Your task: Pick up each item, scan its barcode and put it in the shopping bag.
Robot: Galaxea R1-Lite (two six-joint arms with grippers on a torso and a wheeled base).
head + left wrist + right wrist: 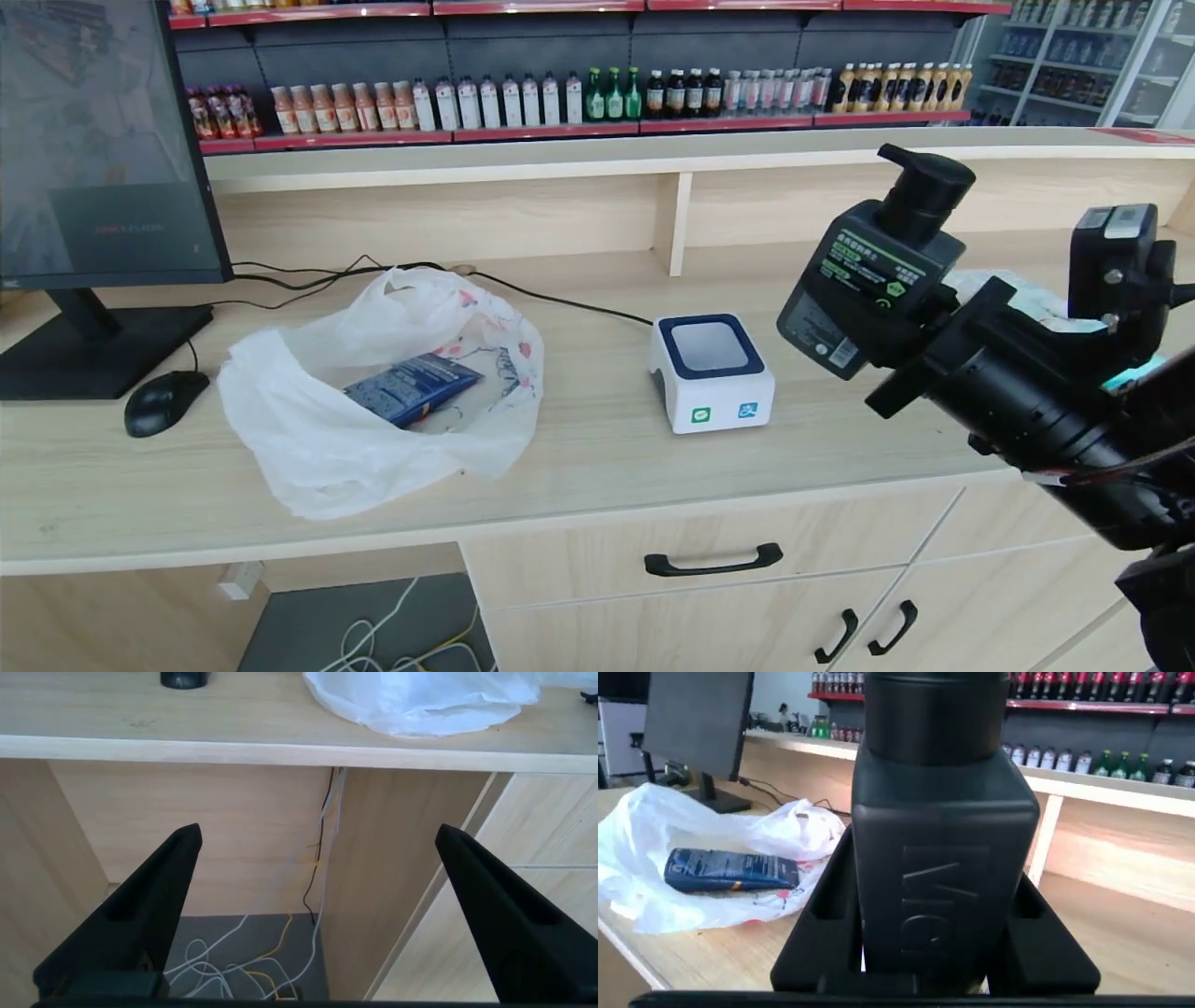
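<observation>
Hanging below the front edge of the pale wooden bench (187,728), the left gripper (318,840) has its two black fingers (140,915) spread wide apart. It faces the open space under the bench, where thin white and yellow cables (234,961) lie on the grey floor.

On the right side, the right gripper (920,322) is pressed on the two sides of a black square pump bottle (868,280) and holds it in the air above the bench. The bottle is tilted, with its pump head up and away from the robot and its green and white label toward the head camera. It is near the scanner, to the right of it and higher, not touching it.

The small white box scanner with a dark blue rim (711,371) stands on the bench near the middle. To its left lies the white thin plastic shopping bag (308,439) with its mouth open, and a dark blue flat packet (413,387) lies inside it. A black computer mouse (163,401) rests just left of the bag.

Behind the mouse stands a black monitor (103,140) on its flat base. Farther back, dark shelves with red edges (560,135) carry rows of drink bottles (523,98).
</observation>
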